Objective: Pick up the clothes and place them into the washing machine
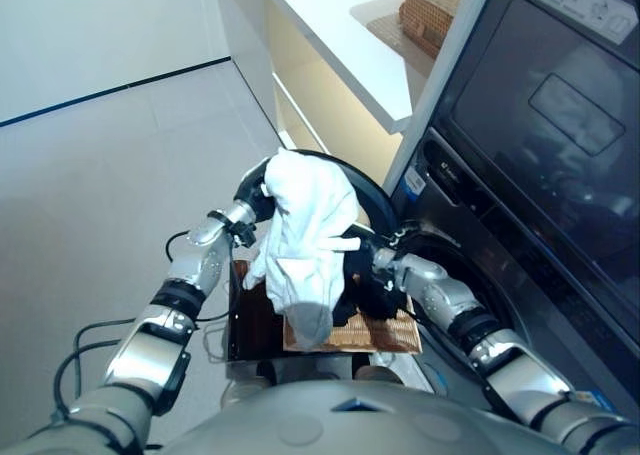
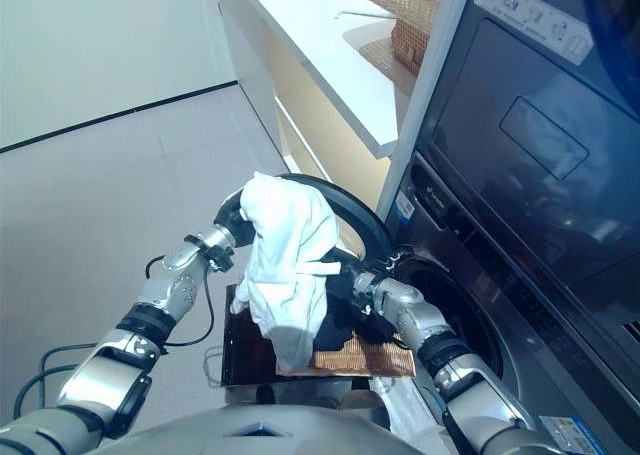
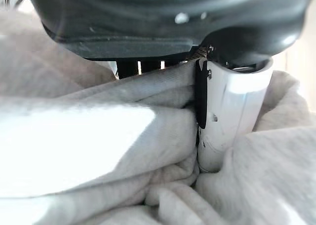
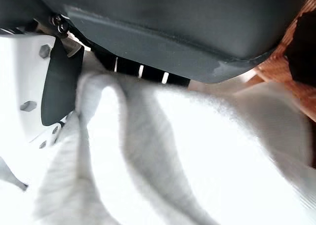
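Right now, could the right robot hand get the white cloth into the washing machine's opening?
Probably yes: the right robot hand grips the white cloth beside the washing machine, whose door is open; the left robot hand also holds it.

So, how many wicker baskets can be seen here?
2. One wicker basket stands on the white counter beside the washing machine. The other basket lies low under the white garment; more may be hidden.

My two head eyes look down, sharing the white garment (image 1: 305, 235); my wrist cameras press close against it.
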Robot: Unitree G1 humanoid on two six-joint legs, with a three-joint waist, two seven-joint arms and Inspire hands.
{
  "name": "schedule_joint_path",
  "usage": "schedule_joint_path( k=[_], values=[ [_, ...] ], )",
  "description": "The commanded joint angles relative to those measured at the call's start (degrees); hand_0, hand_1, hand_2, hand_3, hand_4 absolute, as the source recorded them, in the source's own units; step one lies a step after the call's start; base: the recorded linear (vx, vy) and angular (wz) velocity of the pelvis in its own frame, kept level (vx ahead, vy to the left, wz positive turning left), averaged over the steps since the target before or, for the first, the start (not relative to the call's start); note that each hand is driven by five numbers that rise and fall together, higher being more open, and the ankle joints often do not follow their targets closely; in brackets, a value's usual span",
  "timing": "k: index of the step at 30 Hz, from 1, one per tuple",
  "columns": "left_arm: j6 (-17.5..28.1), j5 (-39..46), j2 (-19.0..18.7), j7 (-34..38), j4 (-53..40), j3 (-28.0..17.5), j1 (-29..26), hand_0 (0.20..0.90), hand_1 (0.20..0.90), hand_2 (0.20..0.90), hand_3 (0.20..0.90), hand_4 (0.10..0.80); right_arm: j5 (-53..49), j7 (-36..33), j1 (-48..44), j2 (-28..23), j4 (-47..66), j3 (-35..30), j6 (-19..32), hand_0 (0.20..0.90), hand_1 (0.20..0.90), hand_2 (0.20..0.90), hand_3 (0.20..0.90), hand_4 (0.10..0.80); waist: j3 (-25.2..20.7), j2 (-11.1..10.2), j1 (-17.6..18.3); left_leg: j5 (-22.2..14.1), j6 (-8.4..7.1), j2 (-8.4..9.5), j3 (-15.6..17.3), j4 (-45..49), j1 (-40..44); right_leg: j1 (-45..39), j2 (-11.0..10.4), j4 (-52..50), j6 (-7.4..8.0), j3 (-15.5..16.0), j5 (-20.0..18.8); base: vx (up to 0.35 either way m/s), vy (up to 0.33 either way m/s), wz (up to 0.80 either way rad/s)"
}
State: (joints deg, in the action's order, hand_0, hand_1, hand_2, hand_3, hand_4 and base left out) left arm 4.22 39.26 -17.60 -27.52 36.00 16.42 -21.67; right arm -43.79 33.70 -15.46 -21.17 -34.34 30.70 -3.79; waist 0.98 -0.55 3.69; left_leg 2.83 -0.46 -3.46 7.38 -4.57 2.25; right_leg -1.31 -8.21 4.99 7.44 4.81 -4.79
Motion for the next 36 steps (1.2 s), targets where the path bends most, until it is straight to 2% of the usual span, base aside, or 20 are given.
schedule_joint_path(
  k=[1, 20, 22, 36],
  values=[
    [8.5, 5.8, 2.1, -1.0, -1.4, -0.7, -13.2, 0.200, 0.200, 0.200, 0.200, 0.300, -3.9, 3.6, -5.4, 5.0, 6.4, 0.8, 3.3, 0.200, 0.200, 0.200, 0.200, 0.300, -4.5, -1.9, -2.0, -2.4, -4.43, -1.95, -2.3, -0.4, 0.6, 2.4, -1.5, -0.6, 1.58, 2.1, -0.3, 0.000, 0.000, 0.00],
    [8.4, 6.5, 2.8, -0.4, -1.9, -0.7, -11.6, 0.200, 0.200, 0.200, 0.200, 0.300, -8.0, 1.7, -3.4, 5.8, 6.3, -2.2, 4.6, 0.200, 0.200, 0.200, 0.200, 0.300, -4.6, -1.7, -1.8, -2.6, -4.29, -1.69, -2.1, -0.4, 0.8, 2.2, -1.5, -0.7, 1.60, 2.0, -0.1, 0.000, 0.000, 0.00],
    [8.6, 6.4, 2.7, 0.0, -2.2, -0.7, -11.2, 0.900, 0.900, 0.900, 0.900, 0.800, -8.3, 1.5, -2.8, 5.7, 6.5, -2.8, 4.8, 0.200, 0.200, 0.200, 0.200, 0.300, -4.6, -1.7, -1.8, -2.6, -4.27, -1.71, -2.2, -0.4, 0.8, 2.2, -1.4, -0.7, 1.57, 2.0, -0.1, 0.000, 0.000, 0.00],
    [10.4, 4.4, 2.0, 3.3, -2.0, -2.4, -9.7, 0.900, 0.900, 0.900, 0.900, 0.800, -10.5, -0.1, -1.3, 5.3, 6.7, -6.2, 6.5, 0.200, 0.200, 0.200, 0.200, 0.300, -4.5, -1.7, -1.7, -2.6, -4.29, -1.78, -2.2, -0.4, 0.9, 2.2, -1.4, -0.7, 1.53, 1.9, -0.1, 0.000, 0.000, 0.00]
  ],
)
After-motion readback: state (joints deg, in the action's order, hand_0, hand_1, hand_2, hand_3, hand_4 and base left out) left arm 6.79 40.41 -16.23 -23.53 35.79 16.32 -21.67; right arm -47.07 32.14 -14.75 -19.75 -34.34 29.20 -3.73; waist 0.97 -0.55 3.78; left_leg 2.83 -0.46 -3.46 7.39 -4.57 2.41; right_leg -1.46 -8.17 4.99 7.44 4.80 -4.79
